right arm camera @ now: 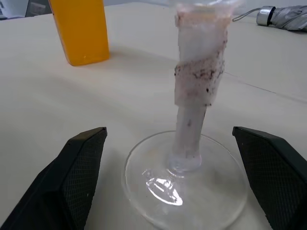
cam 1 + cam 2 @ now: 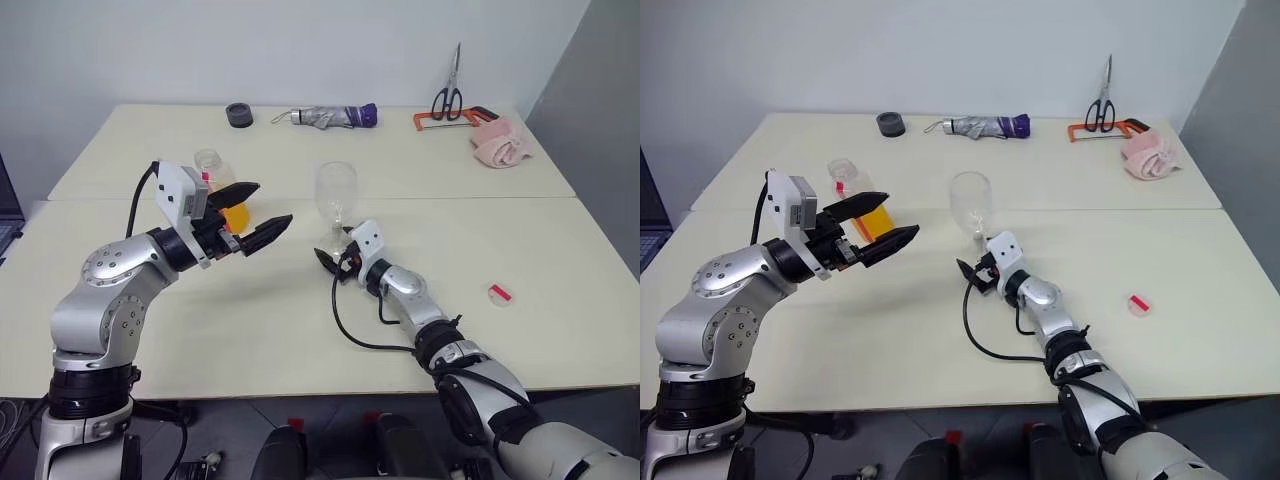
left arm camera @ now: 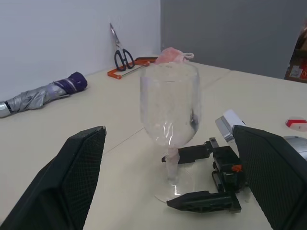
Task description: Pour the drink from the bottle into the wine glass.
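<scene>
Two cream tables (image 2: 150, 340) stood pushed together against a pale wall, seam running across the middle.

Left side: left gripper (image 2: 258, 214) was raised above the table, fingers spread wide apart, nothing between them. The bottle (image 2: 222, 193) stood upright just behind it, cap off as far as could be judged; part of it was hidden by the fingers. The drink (image 1: 80, 29), orange-yellow, filled its lower part. Further back near the wall lay a dark round roll (image 2: 239, 114) and a folded grey umbrella (image 2: 330, 117) with a purple end.

Centre: the wine glass (image 2: 336, 205) stood upright on its foot near the seam, bowl empty. The stem looked wrapped in pale tape, speckled dark, in the right wrist view.

Right of centre: right gripper (image 2: 333, 259) sat low at the table, at the foot of the glass. Its fingers (image 1: 79, 167) stood well apart on either side of the stem, not touching it.

Right side: a small red-and-white cap (image 2: 500, 293) lay alone on the near table. At the back were scissors (image 2: 449, 95), an orange-framed hacksaw (image 2: 450, 117) and a pink cloth (image 2: 502, 142).
</scene>
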